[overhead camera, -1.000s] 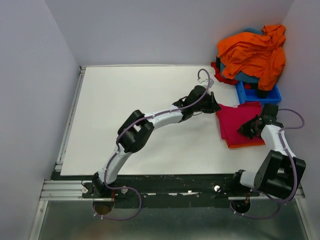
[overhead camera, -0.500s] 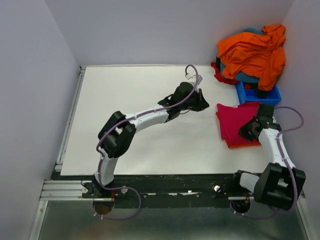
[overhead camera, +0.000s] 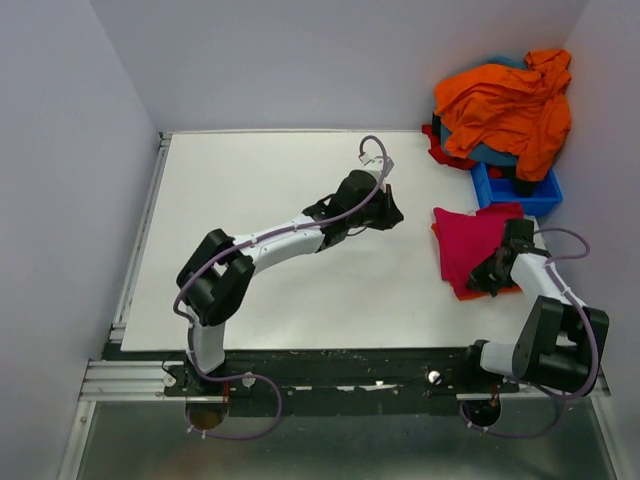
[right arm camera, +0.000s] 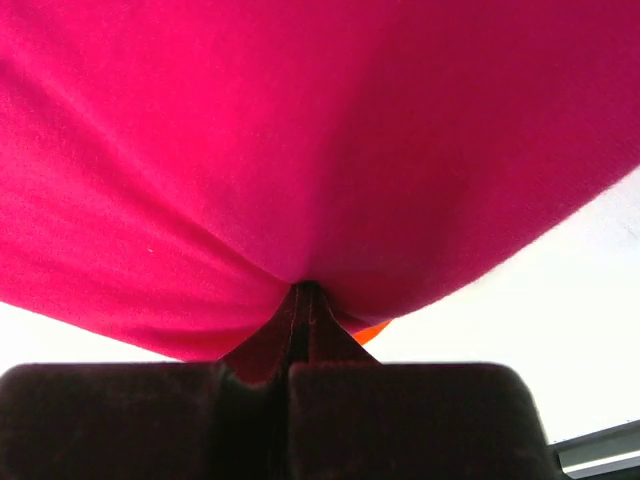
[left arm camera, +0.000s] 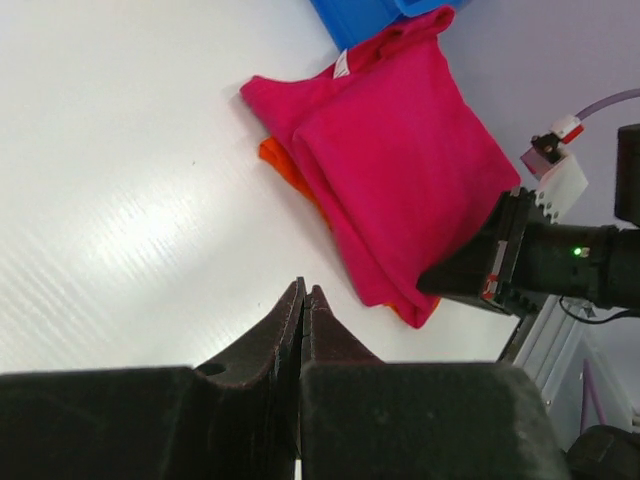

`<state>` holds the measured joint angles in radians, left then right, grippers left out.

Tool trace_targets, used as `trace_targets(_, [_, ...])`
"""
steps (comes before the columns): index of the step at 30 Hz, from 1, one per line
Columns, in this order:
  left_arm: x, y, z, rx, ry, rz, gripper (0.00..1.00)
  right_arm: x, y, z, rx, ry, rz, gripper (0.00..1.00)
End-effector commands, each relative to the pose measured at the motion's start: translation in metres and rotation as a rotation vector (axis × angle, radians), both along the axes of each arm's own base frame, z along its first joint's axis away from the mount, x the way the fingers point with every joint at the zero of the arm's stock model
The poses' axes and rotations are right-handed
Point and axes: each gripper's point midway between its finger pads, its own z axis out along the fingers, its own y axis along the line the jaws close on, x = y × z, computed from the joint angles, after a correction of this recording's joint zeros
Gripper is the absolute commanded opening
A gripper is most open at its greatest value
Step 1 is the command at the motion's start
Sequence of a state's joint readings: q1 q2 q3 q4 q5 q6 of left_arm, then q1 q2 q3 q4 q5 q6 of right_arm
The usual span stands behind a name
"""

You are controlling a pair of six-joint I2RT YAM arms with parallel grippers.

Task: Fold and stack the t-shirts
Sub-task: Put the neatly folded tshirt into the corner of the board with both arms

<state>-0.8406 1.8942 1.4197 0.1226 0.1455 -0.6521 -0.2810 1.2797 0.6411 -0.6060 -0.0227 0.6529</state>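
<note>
A folded magenta-pink t-shirt (overhead camera: 475,235) lies at the table's right, on top of a folded orange t-shirt (overhead camera: 470,293) that peeks out at its near edge. The left wrist view shows the magenta shirt (left arm camera: 400,170), its white neck label (left arm camera: 341,66) and the orange edge (left arm camera: 275,155). My right gripper (overhead camera: 487,277) is shut, its tips (right arm camera: 305,288) pressed into the magenta shirt's (right arm camera: 300,130) near edge, with orange (right arm camera: 372,332) just beside them. My left gripper (overhead camera: 395,212) is shut and empty over bare table left of the stack, also seen in the left wrist view (left arm camera: 303,290).
A blue plastic bin (overhead camera: 515,190) stands at the back right beyond the stack. An unfolded orange t-shirt (overhead camera: 510,100) is heaped over it, with teal (overhead camera: 490,152) and red (overhead camera: 445,150) cloth under it. White walls close in the table.
My left gripper has drawn back to the left, away from the stack. My right gripper has come down onto the magenta shirt's near edge.
</note>
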Motion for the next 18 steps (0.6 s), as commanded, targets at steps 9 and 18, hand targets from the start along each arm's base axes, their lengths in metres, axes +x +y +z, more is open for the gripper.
trace_targets(9, [-0.022,0.059,0.006,0.074,-0.037,0.086,0.08,0.018,0.002,0.075,-0.103,-0.247,0.141,0.01])
trace_targets(18, [-0.041,0.161,-0.001,0.161,-0.118,0.319,0.08,0.040,0.093,0.126,0.024,-0.654,0.605,0.35])
